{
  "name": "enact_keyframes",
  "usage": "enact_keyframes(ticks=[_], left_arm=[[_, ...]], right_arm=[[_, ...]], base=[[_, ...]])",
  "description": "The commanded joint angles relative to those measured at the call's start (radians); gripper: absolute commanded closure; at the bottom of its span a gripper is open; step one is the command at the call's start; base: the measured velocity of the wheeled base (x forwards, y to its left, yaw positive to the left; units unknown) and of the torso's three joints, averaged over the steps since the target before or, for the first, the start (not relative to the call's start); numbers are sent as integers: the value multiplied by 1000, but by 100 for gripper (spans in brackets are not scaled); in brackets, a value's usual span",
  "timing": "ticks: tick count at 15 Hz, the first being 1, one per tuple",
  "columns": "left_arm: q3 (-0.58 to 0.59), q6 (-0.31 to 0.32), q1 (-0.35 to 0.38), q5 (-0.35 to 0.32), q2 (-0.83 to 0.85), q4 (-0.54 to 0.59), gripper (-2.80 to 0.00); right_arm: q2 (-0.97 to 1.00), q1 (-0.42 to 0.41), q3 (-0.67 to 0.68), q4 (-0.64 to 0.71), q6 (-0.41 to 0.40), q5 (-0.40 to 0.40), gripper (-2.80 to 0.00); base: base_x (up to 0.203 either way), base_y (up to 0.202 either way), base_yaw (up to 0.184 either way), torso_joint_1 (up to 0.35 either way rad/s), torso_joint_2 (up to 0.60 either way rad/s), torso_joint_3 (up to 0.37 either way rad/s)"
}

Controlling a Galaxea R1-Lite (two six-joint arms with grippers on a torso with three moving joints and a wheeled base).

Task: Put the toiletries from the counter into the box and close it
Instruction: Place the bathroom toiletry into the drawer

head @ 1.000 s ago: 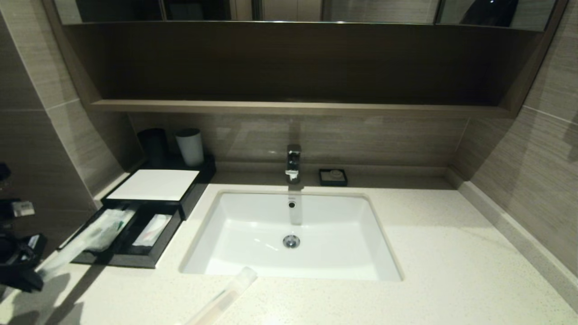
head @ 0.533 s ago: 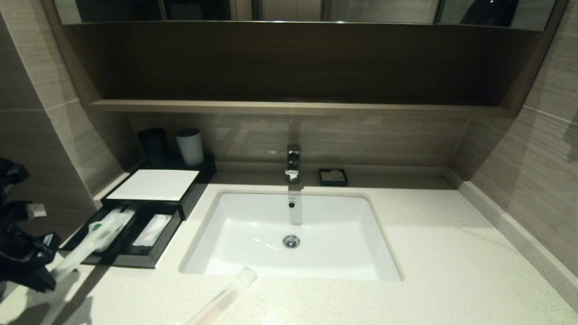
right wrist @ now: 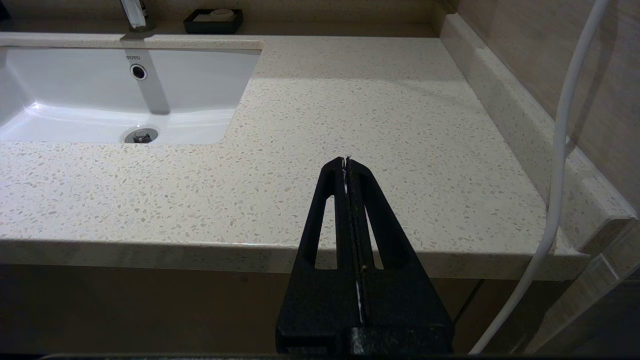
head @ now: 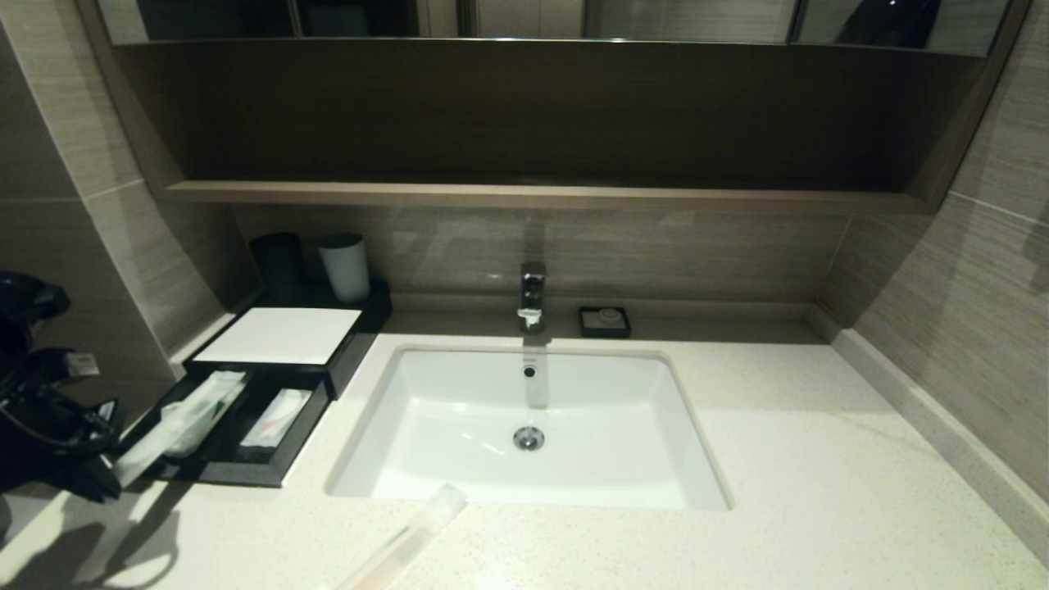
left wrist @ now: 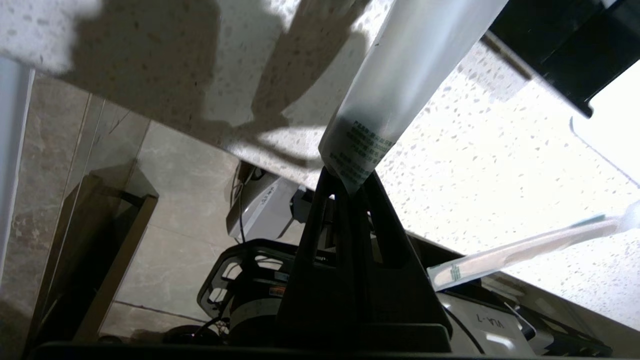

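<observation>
My left gripper (head: 111, 474) is at the far left of the counter, shut on one end of a long white toiletry packet (head: 152, 442). The packet's far end reaches over the front left corner of the black box (head: 238, 474). In the left wrist view the gripper (left wrist: 347, 177) pinches the packet's printed end (left wrist: 400, 75). The box's white lid (head: 279, 334) is slid back, and packets lie in the two open compartments (head: 277, 416). A second long packet (head: 406, 537) lies at the counter's front edge. My right gripper (right wrist: 346, 162) is shut and empty over the counter's front right edge.
A white sink (head: 529, 426) with a faucet (head: 533, 295) fills the middle of the counter. A black soap dish (head: 605, 321) stands behind it. A black cup (head: 279, 262) and a white cup (head: 344, 266) stand behind the box. A tiled wall is close on the left.
My left gripper has moved right and forward toward the box with the packet, bringing the packet's far end further over the box. The right arm has not moved.
</observation>
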Motion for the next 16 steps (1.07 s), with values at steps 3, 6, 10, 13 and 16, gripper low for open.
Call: enact_keyframes(ticks=[3, 6, 10, 13, 16], left_arm=[[-54, -2, -17, -6, 83, 6, 0], [-56, 1, -24, -11, 99, 6, 0], [-94, 4, -24, -12, 137, -26, 0], [-148, 5, -23, -13, 203, -55, 0], [-180, 9, -29, -60, 250, -97, 0]], right_arm=[[-2, 0, 0, 0, 0, 0, 0], [-2, 0, 0, 0, 0, -1, 0], [-2, 0, 0, 0, 0, -1, 0], [-2, 0, 0, -1, 0, 0, 0], [-2, 0, 0, -1, 0, 0, 0]], base=[[0, 0, 0, 0, 0, 0], [0, 0, 0, 0, 0, 0], [0, 0, 0, 0, 0, 0], [0, 0, 0, 0, 0, 0], [0, 0, 0, 0, 0, 0]])
